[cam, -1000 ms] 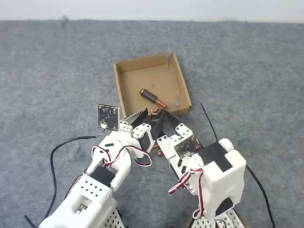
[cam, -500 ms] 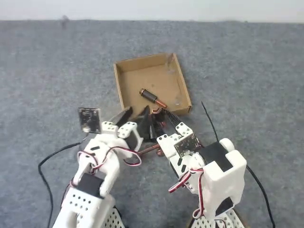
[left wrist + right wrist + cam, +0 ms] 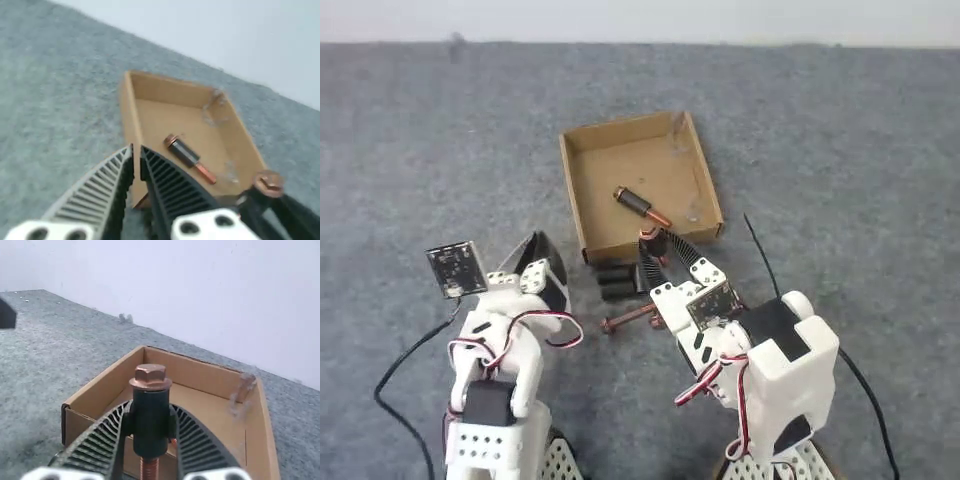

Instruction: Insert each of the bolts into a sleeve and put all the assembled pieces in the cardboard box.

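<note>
Surface: grey, felt-like tabletop (image 3: 840, 150), with a white wall (image 3: 640, 18) along its 12 o'clock edge.
Cardboard box (image 3: 571, 185): open-topped, near the middle of the tabletop, at 12 o'clock from both arms.
Boxed piece (image 3: 640, 207): a copper bolt seated in a black sleeve, lying flat on the box floor with its length running from 10 to 4 o'clock.
Right claw (image 3: 150, 410): clenched on a second bolt-and-sleeve piece (image 3: 150, 427). The piece is held upright, with the hex head on top and the threaded end poking out below, at the box's 6 o'clock wall.
Left claw (image 3: 136, 149): pinched almost together with nothing between its fingers, raised over the tabletop at 8 o'clock from the box.
Loose sleeves (image 3: 617, 280): two black ones lying side by side on the tabletop, just at 6 o'clock from the box's near wall, between the arms.
Loose bolt (image 3: 627, 320): copper, lying flat on the tabletop at 6 o'clock from the sleeves, beside the right arm.
</note>
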